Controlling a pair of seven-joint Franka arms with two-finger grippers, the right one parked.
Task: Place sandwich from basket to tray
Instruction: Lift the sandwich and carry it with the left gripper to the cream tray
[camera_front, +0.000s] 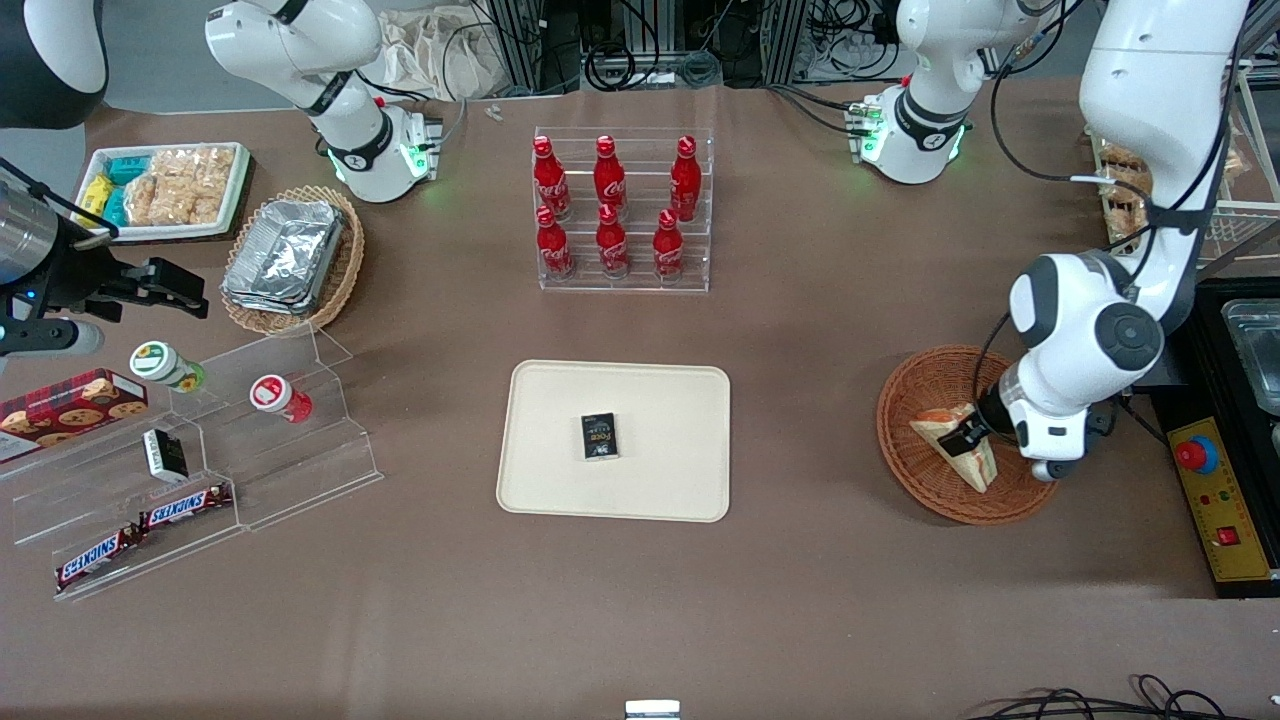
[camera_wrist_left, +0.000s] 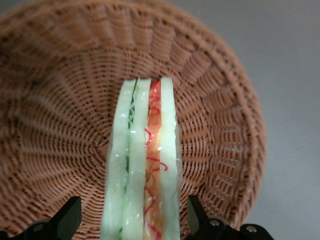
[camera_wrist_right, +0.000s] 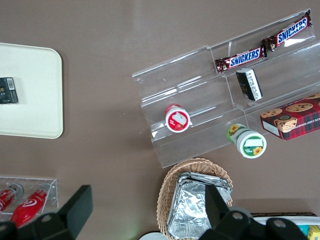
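Observation:
The sandwich (camera_front: 940, 428), a wrapped wedge of white bread with red-orange and green filling, stands on edge in the round reddish-brown basket (camera_front: 930, 375) toward the working arm's end of the table. My left gripper (camera_front: 968, 437) is still coming down above the basket, open, one finger on each side of the sandwich (camera_wrist_left: 142, 165). Both black fingertips (camera_wrist_left: 69, 215) stand a little clear of the bread, with basket (camera_wrist_left: 60, 125) weave showing in the gaps. The cream tray (camera_front: 560, 420) lies mid-table with a small black box (camera_front: 599, 436) on it.
A clear rack of red cola bottles (camera_front: 610, 210) stands farther from the camera than the tray. Toward the parked arm's end are an acrylic shelf (camera_front: 300, 450) with Snickers bars and jars, a tan basket of foil trays (camera_front: 285, 255) and a white snack tray (camera_front: 165, 190). A control box with a red button (camera_front: 1195, 455) lies beside the basket.

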